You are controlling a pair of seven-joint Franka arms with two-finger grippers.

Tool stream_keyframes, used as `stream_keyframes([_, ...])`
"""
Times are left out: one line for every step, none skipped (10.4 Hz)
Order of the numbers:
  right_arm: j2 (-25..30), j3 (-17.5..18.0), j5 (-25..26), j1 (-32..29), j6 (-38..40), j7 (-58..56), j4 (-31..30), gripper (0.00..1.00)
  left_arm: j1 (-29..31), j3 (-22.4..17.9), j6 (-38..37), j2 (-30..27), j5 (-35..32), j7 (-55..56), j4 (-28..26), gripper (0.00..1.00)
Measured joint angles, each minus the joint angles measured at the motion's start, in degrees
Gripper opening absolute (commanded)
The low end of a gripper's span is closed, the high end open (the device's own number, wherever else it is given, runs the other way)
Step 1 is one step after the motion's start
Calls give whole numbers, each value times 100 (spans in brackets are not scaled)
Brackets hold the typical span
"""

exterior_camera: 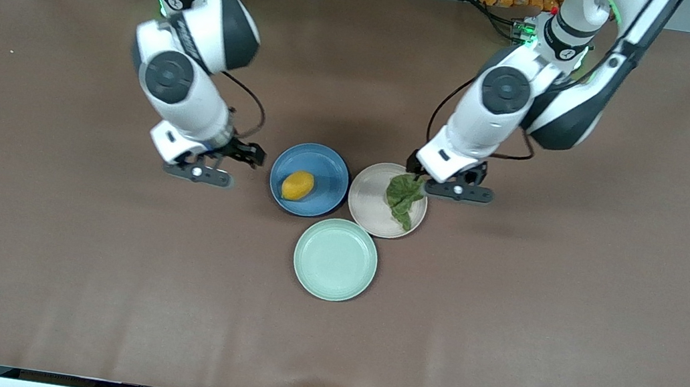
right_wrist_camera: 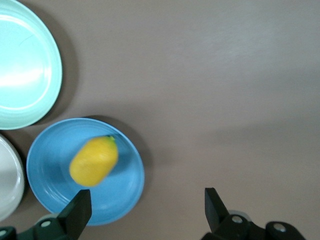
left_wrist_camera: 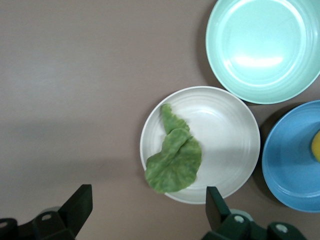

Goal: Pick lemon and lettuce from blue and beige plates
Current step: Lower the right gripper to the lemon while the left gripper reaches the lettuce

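Three plates sit together near the middle of the bench (exterior_camera: 39,258), well clear of every edge. The lemon (exterior_camera: 297,185) lies in the blue plate (exterior_camera: 329,164). The lettuce (exterior_camera: 403,199) lies in the beige plate (exterior_camera: 367,207), its broad end overhanging the rim toward the base edge of the bench. The mint-green plate (exterior_camera: 336,259) sits just beside both, nearer the front camera.

The right gripper (exterior_camera: 241,153) hangs over bare bench just beside the blue plate, toward the right arm's end, fingers (right_wrist_camera: 77,212) spread apart and empty. The left gripper (exterior_camera: 419,171) hangs over the beige plate's rim at the lettuce's broad end, fingers (left_wrist_camera: 80,202) spread wide, not touching the leaf.
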State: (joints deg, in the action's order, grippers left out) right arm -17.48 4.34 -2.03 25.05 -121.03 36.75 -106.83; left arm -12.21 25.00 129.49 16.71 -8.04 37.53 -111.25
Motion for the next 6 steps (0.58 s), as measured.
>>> stream_keyframes([-238,-1,-3,150,-279,249,13,100,-88,2,286,200,-186,79,-3,100])
stream_keyframes([-464,-1,-5,281,-490,478,41,100,-156,2,545,401,-303,102,-7,100])
stream_keyframes([-669,-1,-6,365,-634,657,90,100,-200,1,772,602,-481,158,-12,100])
stream_keyframes([-852,-2,-7,423,-764,799,131,100,-244,2,934,799,-735,375,-16,100])
stream_keyframes([-1018,-3,-11,472,-909,942,154,100,-327,5,1051,982,-1011,703,-17,97])
stream_keyframes([-1181,-2,-15,536,-1015,1158,180,100,-429,5,1166,1147,-1271,1031,-18,91])
